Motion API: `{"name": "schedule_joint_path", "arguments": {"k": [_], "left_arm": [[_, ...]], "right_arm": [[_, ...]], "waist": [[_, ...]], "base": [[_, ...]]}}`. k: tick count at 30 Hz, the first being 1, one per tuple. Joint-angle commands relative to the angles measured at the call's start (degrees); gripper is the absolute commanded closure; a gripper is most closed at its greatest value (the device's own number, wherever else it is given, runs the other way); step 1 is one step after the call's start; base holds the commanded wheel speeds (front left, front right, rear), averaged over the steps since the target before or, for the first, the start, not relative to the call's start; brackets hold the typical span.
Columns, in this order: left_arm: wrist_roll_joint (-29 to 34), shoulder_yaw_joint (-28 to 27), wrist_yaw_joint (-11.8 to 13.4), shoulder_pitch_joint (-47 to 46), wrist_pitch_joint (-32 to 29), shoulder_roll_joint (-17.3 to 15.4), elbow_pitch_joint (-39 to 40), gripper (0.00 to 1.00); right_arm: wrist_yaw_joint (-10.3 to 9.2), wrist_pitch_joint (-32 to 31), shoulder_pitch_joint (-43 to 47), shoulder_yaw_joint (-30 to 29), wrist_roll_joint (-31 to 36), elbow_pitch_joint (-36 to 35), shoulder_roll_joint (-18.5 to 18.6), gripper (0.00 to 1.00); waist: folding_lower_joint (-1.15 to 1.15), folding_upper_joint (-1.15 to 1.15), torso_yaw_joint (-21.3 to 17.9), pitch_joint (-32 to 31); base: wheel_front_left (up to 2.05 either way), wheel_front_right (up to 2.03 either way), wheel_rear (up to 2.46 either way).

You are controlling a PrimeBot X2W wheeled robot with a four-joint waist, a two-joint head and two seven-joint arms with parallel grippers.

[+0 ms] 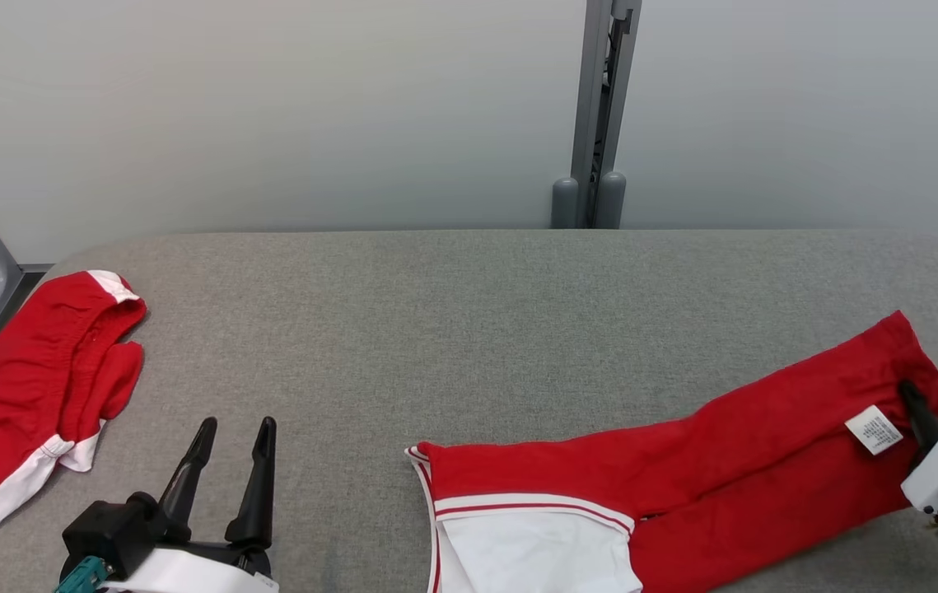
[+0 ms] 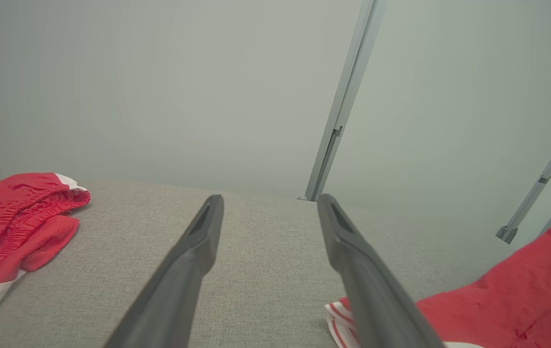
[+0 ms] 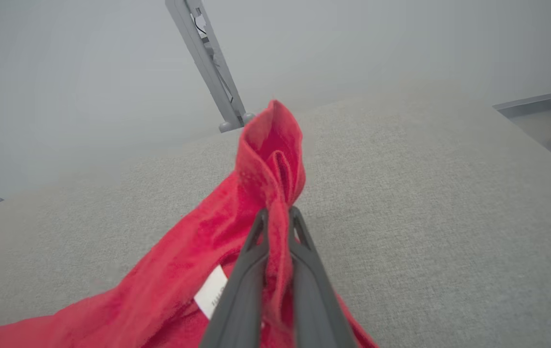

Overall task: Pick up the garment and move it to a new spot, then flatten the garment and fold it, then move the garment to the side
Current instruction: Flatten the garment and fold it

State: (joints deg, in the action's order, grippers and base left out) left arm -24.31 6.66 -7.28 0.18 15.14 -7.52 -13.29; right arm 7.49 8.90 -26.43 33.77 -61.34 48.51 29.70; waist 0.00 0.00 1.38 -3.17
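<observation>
Head view gives you the layout: the garment (image 1: 724, 461), red with a white striped panel, lies stretched on the table (image 1: 436, 329), and one end of it is in your right hand (image 1: 917, 412). From that hand the cloth runs toward your left hand (image 1: 238, 424), and its white end stops a little short of it.

In the right wrist view, the two fingers of the right hand (image 3: 275, 212) are pressed together on a bunched fold of the garment (image 3: 198, 251), which stands up just past the fingertips. The white label (image 3: 213, 292) sits just beside the fingers. I judge that you hold this edge near the label because it is a firm seam, so it gives you a good place for pulling the cloth out flat. The long, drawn shape of the garment agrees with such a pull.

Your left hand (image 2: 270, 199) is spread wide and holds nothing. Bare table lies between its fingers, and the striped end of the garment (image 2: 522, 290) is close beside its right finger. It is probably placed there, well above the table, to take this free end.

A second red garment (image 1: 32, 387) lies on the outer side of the left hand, apart from it. It looks set aside, so I think you can leave it.
</observation>
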Motion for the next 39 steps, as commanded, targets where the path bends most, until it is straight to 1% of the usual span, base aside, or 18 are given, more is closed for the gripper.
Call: {"name": "schedule_joint_path", "arguments": {"k": [1,4,11,18,26,32,39], "left_arm": [[0.21,-0.35,-0.38,0.68,0.10,-0.03,0.02,0.00],[0.39,-0.95,-0.38,0.71,0.10,0.31,-0.09,0.00],[0.73,-1.62,-0.38,1.03,0.10,1.03,-0.56,0.00],[0.83,-1.37,-0.32,0.80,0.10,1.11,-0.83,0.00],[0.81,-1.23,-0.31,0.42,0.10,0.64,-1.09,0.00],[0.49,-0.84,-0.31,0.00,0.10,0.47,-1.33,0.00],[0.24,-0.57,-0.26,-0.51,0.10,0.29,-1.90,0.00]], "right_arm": [[0.03,0.58,0.04,-0.07,0.35,-0.53,0.61,1.00],[0.03,1.10,0.44,0.78,1.74,-3.63,0.76,1.00],[0.03,0.63,2.59,1.69,5.01,-12.13,-0.73,1.00],[0.04,-2.03,5.97,2.46,10.71,-20.16,-4.96,1.00],[0.04,-7.33,10.82,2.76,17.39,-26.92,-10.11,1.00],[0.04,-10.72,13.84,2.93,18.95,-28.85,-13.64,1.00],[0.04,-11.95,13.69,4.57,19.01,-26.01,-17.09,1.00]], "waist": [[0.00,0.00,-0.01,-0.05],[0.00,0.00,-0.04,-0.37],[0.00,0.00,0.68,-0.87],[0.00,0.00,2.27,-1.01],[0.00,0.00,5.80,-0.97],[0.00,0.00,8.59,-0.74],[0.00,0.00,10.69,-0.43]], "base": [[0.00,0.00,0.00],[0.00,0.00,0.00],[0.00,0.00,0.00],[0.00,0.00,0.00],[0.00,0.00,0.00],[0.00,0.00,0.00],[0.00,0.00,0.00]]}}
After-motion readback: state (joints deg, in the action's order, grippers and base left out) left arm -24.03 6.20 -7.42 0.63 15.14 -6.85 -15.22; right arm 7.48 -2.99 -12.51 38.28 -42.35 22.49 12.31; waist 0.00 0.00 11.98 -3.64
